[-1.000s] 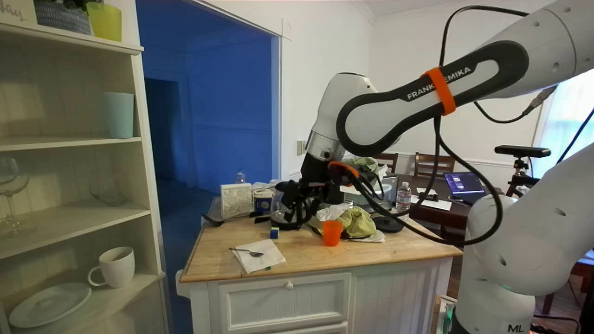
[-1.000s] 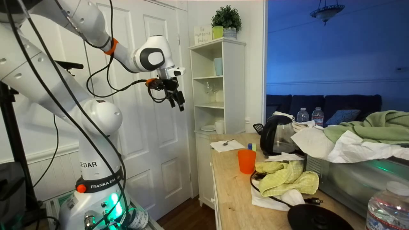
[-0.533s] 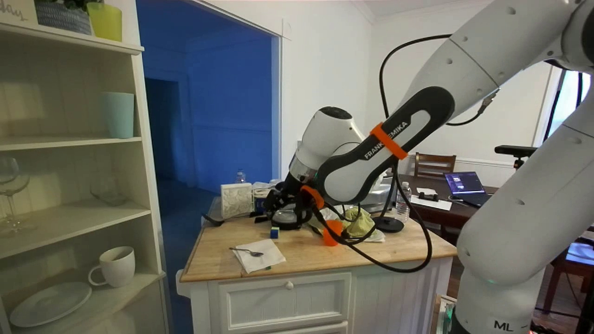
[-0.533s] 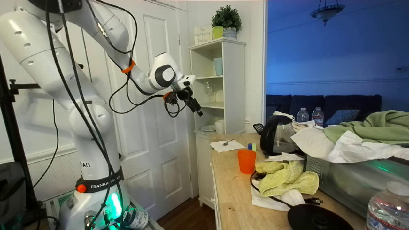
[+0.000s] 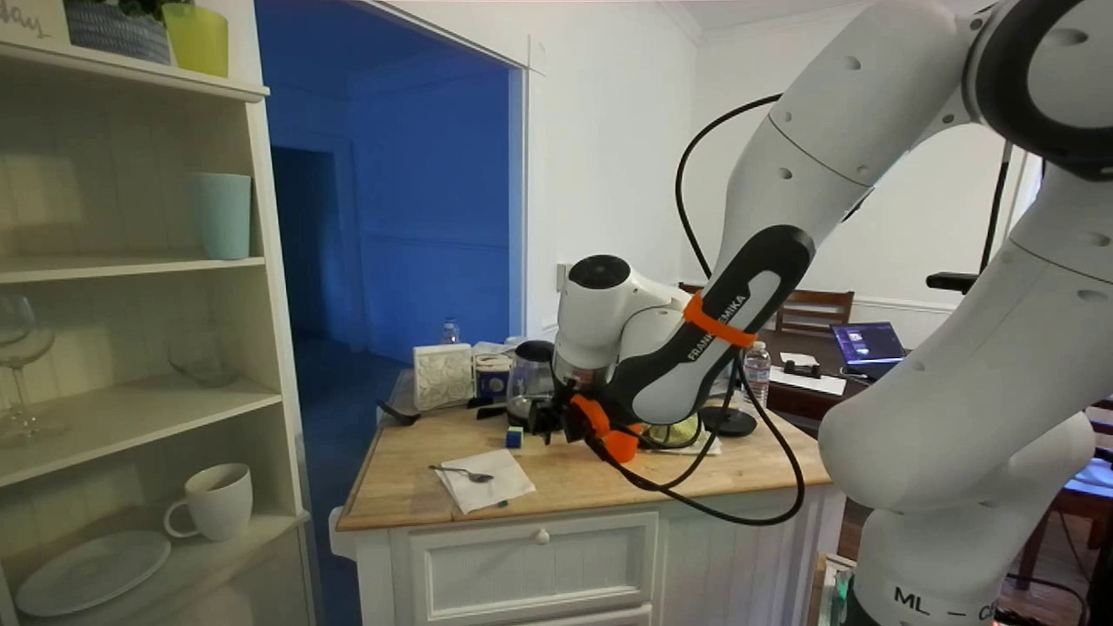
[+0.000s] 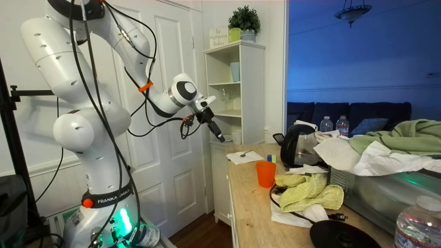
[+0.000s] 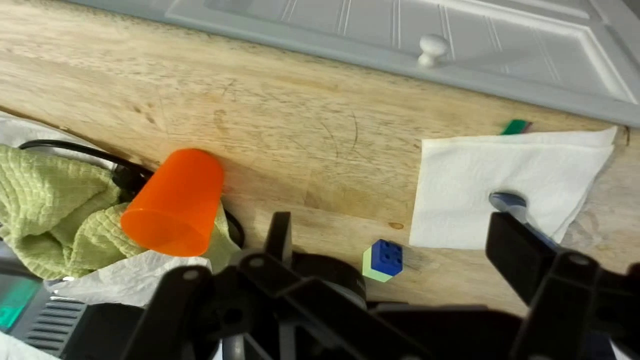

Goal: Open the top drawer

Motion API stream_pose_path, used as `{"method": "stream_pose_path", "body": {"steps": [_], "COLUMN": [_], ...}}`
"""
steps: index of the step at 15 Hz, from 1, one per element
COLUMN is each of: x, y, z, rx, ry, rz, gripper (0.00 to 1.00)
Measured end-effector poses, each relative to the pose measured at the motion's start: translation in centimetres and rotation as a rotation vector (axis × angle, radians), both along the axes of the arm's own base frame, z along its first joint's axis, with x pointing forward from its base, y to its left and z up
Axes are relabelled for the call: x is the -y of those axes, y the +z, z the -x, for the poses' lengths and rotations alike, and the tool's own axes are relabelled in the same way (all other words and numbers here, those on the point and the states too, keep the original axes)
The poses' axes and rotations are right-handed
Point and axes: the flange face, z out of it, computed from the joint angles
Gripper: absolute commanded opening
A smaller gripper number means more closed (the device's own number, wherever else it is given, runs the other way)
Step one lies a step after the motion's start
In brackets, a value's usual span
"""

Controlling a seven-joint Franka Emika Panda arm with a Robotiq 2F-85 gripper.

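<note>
The top drawer (image 5: 532, 569) is a wide white panel front with a round white knob (image 5: 542, 536), under the worktop's front edge in an exterior view. It looks shut. In the wrist view the drawer front (image 7: 370, 25) runs along the top, with its knob (image 7: 433, 49) right of centre. My gripper (image 7: 390, 222) is open and empty, its two fingers wide apart. In an exterior view the gripper (image 6: 220, 138) points down at a slant, above worktop height and near the front edge. It touches neither drawer nor knob.
The light wood worktop (image 5: 574, 478) bears an orange cup (image 7: 175, 202), a blue-green block (image 7: 384, 260), a napkin (image 7: 465, 195) with a spoon, a green cloth (image 6: 310, 193) and a kettle (image 6: 299, 146). A white shelving unit (image 6: 252, 93) stands beyond the gripper.
The arm has swung and lowered. In the exterior views the gripper has come down, and in one it has also moved right, toward the worktop. The drawer has not moved.
</note>
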Motion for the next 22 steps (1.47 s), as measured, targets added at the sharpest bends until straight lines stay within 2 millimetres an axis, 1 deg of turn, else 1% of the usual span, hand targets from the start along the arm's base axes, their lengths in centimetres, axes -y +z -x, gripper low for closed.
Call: {"method": "stream_pose_path", "body": {"steps": [5, 9, 11, 15, 18, 22], "x": [0.2, 0.3, 0.9, 2.3, 2.5, 2.3], "y": [0.4, 0.0, -1.1, -4.4, -6.7, -8.8], "z": [-0.2, -0.3, -0.3, 0.1, 0.5, 0.9], "rx": [0.006, -0.002, -0.034, -0.124, -0.182, -0.219], "ry": [0.001, -0.01, -0.043, -0.085, -0.09, -0.094], "rz": [0.0, -0.005, -0.012, -0.059, -0.107, -0.167], "gripper": [1.0, 1.0, 1.0, 1.0, 1.0, 1.0]}}
